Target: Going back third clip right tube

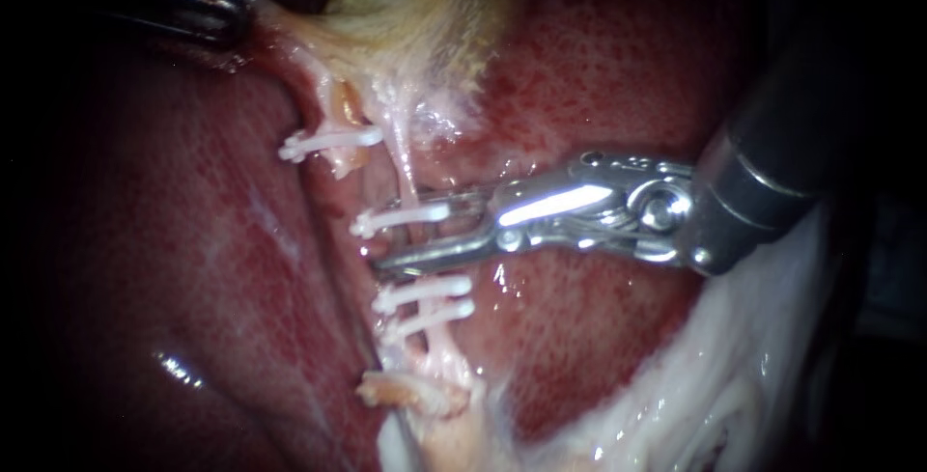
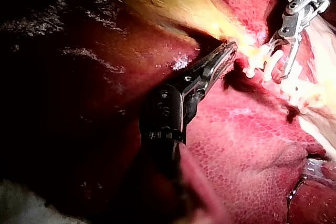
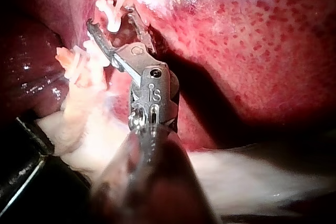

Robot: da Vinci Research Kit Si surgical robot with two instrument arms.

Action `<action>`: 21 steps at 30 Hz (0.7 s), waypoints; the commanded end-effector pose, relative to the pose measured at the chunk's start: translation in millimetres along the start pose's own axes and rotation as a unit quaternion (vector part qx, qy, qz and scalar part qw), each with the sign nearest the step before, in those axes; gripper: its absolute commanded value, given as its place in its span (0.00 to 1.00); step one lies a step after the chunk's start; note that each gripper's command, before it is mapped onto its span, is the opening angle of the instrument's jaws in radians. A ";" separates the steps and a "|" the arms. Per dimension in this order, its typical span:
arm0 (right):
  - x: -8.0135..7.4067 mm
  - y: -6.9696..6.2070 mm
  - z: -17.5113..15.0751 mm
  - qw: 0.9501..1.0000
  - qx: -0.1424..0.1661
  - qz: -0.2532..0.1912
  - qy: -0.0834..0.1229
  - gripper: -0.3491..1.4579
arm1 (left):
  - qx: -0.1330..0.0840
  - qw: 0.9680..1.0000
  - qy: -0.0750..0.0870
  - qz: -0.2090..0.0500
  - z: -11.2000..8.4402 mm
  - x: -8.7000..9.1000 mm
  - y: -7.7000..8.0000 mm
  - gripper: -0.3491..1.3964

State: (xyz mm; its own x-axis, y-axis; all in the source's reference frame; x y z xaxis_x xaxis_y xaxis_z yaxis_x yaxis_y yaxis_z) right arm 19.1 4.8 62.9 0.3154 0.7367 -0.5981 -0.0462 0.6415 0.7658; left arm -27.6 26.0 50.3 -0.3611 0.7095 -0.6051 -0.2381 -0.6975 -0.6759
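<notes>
Three clips on the right tube (image 1: 409, 178): uppermost clip (image 1: 401, 217) and two lower clips (image 1: 425, 289) close together beneath it. Right instrument (image 1: 410, 237) hand is open, with the uppermost clip lying between its two halves, so clipping looks done. What's left, I reckon, is backing out clear of the tube. Left instrument (image 1: 237, 16) hand is closed on the gallbladder (image 1: 415, 18) edge, pulling it taut. Fourth clip (image 1: 328, 142) sits on the neighbouring tube, apart from the open hand
</notes>
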 end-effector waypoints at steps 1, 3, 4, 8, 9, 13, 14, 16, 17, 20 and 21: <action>0.1 -0.2 -0.6 1.000 -0.002 -0.012 0.001 0.47 | 0.000 1.000 0.000 0.000 0.0 0.0 0.0 0.00; 0.1 -0.8 -2.1 0.999 -0.005 -0.038 0.001 0.47 | 0.000 1.000 0.000 0.000 0.0 0.0 0.0 0.00; 0.1 -1.1 -2.8 0.998 -0.006 -0.054 0.000 0.47 | 0.000 1.000 0.000 0.000 0.0 0.0 0.0 0.00; 0.2 -2.7 -6.2 0.994 -0.013 -0.112 0.000 0.47 | 0.000 1.000 0.000 0.000 0.0 -0.1 0.0 0.00; 0.2 -3.2 -7.3 0.991 -0.015 -0.130 -0.001 0.47 | 0.000 1.000 0.000 0.000 0.0 -0.1 0.0 0.00; 0.1 -4.6 -10.0 0.985 -0.023 -0.173 -0.003 0.47 | 0.000 1.000 0.000 0.001 0.1 -0.2 -0.1 0.00; 0.0 -4.7 -10.6 0.984 -0.025 -0.178 -0.003 0.47 | 0.001 1.000 0.000 0.001 0.2 -0.3 -0.1 0.00; -0.2 -4.9 -11.5 0.982 -0.026 -0.188 -0.004 0.47 | 0.001 1.000 0.000 0.001 0.4 -0.5 -0.2 0.00; -0.3 -5.0 -11.9 0.981 -0.026 -0.191 -0.004 0.47 | 0.002 1.000 0.000 0.002 0.5 -0.6 -0.2 0.00; -0.5 -4.9 -12.6 0.981 -0.025 -0.194 -0.004 0.47 | 0.004 1.000 0.001 0.003 1.4 -1.2 -0.4 0.00; -0.6 -4.9 -12.8 0.980 -0.025 -0.197 -0.005 0.47 | 0.003 1.000 0.000 0.004 1.8 -1.5 -0.4 0.00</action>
State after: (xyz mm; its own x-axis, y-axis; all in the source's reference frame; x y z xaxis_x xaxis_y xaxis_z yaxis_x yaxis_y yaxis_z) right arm 6.8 3.9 56.4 0.3265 0.4291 -0.8422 0.0350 0.8849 0.4645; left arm -28.8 24.8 52.5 -0.3622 0.7039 -0.6111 -0.2393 -0.7038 -0.6689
